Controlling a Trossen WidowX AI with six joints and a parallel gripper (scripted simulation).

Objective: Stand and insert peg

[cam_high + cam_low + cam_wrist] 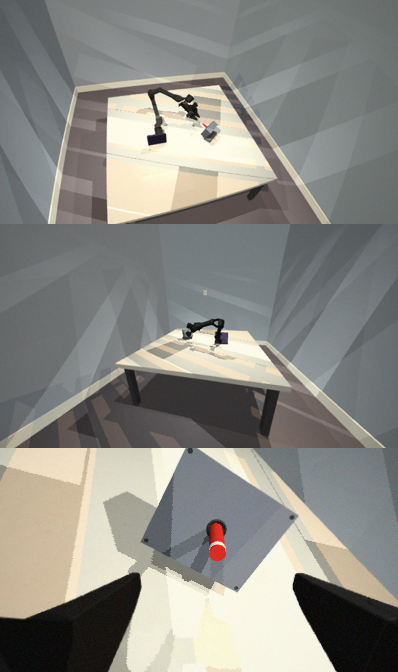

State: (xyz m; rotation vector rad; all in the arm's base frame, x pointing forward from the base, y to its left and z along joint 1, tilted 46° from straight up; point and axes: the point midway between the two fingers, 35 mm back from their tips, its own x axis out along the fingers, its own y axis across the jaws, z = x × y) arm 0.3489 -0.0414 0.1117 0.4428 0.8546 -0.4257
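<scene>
The red peg (205, 125) (216, 536) stands in the hole of the sloped panel (212, 126) (195, 493), with its white-banded end outward. Its plain end is hidden inside the dark-rimmed hole. The panel also shows small in the exterior view (185, 333). My gripper (198, 119) (216, 579) is open and empty. Its fingers stand wide apart, back from the peg's outer end and touching neither peg nor panel. How deep the peg sits cannot be measured from these frames.
The table (142, 186) (222, 366) carries the arm's dark purple base block (156, 139) (224, 338), to the side of the panel. The arm arches above the table between base and panel. Patches of light and shadow cross the table top.
</scene>
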